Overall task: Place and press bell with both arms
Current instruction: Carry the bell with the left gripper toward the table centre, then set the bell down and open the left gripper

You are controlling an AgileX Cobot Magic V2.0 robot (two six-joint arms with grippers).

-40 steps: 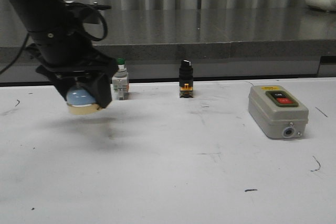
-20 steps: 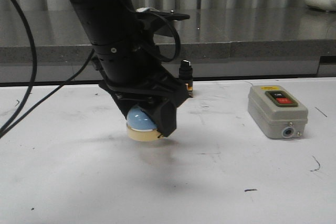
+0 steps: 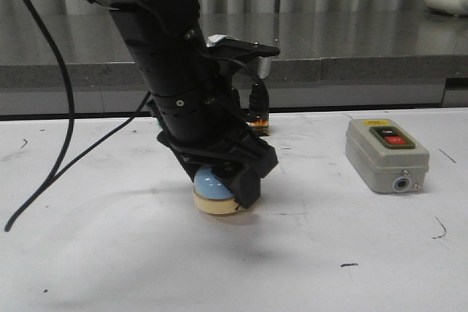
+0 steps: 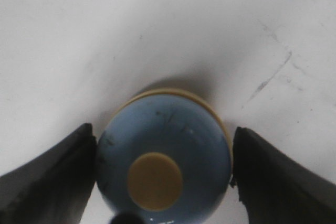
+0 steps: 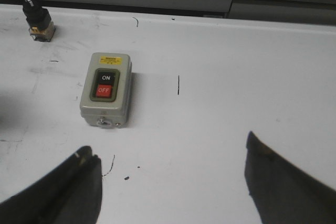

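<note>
The bell [image 3: 214,191], a light-blue dome on a cream base, is at the table surface in the middle left of the front view. I cannot tell if its base rests fully on the table. My left gripper [image 3: 221,183] comes down on it from above, its black fingers closed against both sides of the dome. In the left wrist view the bell [image 4: 164,153] with its cream knob [image 4: 155,181] fills the space in the left gripper [image 4: 163,148]. My right gripper [image 5: 169,158] is open and empty above the bare table; it does not show in the front view.
A grey switch box [image 3: 385,155] with black and red buttons lies at the right, also in the right wrist view [image 5: 105,92]. A small black selector switch [image 3: 258,111] stands at the back, just behind the left arm. A grey counter ledge [image 3: 351,67] runs behind the table.
My left arm has carried the bell from the far left to the right and down, from the air to the table surface near the middle.
</note>
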